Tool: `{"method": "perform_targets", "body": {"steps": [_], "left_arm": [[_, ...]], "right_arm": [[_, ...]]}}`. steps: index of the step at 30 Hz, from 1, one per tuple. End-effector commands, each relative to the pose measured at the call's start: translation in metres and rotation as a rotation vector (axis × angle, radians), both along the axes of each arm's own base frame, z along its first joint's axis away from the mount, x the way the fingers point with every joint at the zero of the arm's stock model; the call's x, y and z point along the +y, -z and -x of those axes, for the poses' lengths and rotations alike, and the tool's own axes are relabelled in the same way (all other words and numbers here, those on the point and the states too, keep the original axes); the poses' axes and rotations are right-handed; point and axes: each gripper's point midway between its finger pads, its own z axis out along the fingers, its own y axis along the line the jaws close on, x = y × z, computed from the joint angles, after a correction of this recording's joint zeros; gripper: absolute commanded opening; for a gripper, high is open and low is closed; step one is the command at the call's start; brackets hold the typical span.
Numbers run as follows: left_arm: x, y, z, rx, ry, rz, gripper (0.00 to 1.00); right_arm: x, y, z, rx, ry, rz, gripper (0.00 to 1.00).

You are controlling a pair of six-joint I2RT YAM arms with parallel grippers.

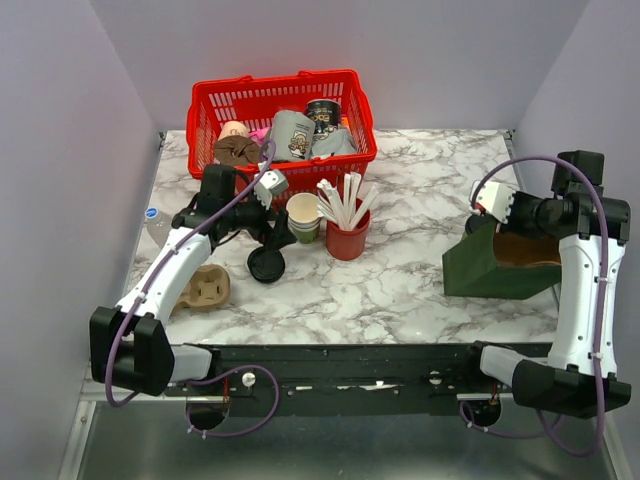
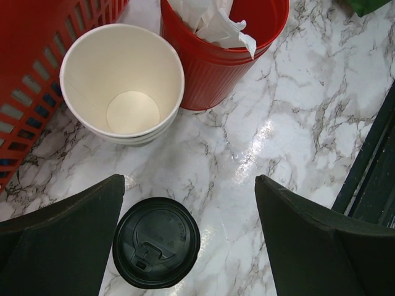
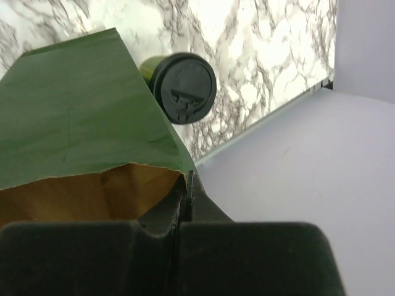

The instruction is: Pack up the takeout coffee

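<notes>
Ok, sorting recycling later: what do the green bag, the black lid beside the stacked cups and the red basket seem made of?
Green bag: paper, matte, creased, brown inside its mouth.
Black lid: moulded plastic, faint sheen, embossed sip tab.
Red basket: probably plastic, glossy lattice walls.

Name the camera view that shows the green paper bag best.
Top external: most of the green paper bag shows there, outline and brown opening together. The right wrist view shows only part of its green side and brown inside, with the right gripper shut on the rim. The left wrist view catches just a green corner at its top edge, probably the bag.
</notes>
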Motion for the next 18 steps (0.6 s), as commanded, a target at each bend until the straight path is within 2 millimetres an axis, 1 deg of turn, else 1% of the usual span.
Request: {"method": "perform_targets", "body": {"steps": [1,5,6,8,9,11,12,13,16,17,18], "left_arm": [[-0.005,-0.010,-0.007,-0.022,0.016,0.010,0.94],[-0.005,-0.012,-0.009,-0.015,0.013,0.007,0.94],[-0.005,-0.012,-0.009,-0.012,0.012,0.005,0.94],[-0.004,-0.014,-0.010,-0.013,0.008,0.003,0.94],[-0.004,-0.014,-0.010,-0.011,0.006,0.003,0.94],[-0.003,-0.015,-0.009,-0.010,0.003,0.000,0.94],[-0.003,-0.015,-0.008,-0.008,0.003,0.000,0.94],[-0.003,-0.014,-0.007,-0.007,0.002,-0.001,0.94],[-0.001,-0.014,-0.007,-0.009,-0.003,-0.012,0.94],[0.000,-0.015,-0.006,-0.015,-0.001,-0.015,0.94],[0.000,-0.014,-0.006,-0.014,-0.002,-0.021,0.94]], "right_arm": [[0.043,0.021,0.044,0.189,-0.065,-0.152,0.01],[0.064,0.031,0.049,0.243,-0.108,-0.182,0.01],[0.073,0.031,0.050,0.261,-0.120,-0.203,0.00],[0.083,0.031,0.049,0.280,-0.131,-0.227,0.01],[0.094,0.030,0.050,0.295,-0.152,-0.247,0.01],[0.104,0.030,0.047,0.318,-0.168,-0.263,0.01],[0.116,0.029,0.049,0.342,-0.185,-0.283,0.01],[0.121,0.028,0.048,0.353,-0.189,-0.294,0.00],[0.143,0.025,0.041,0.383,-0.189,-0.343,0.01],[0.148,0.023,0.031,0.359,-0.183,-0.353,0.01],[0.155,0.022,0.029,0.374,-0.169,-0.376,0.01]]}}
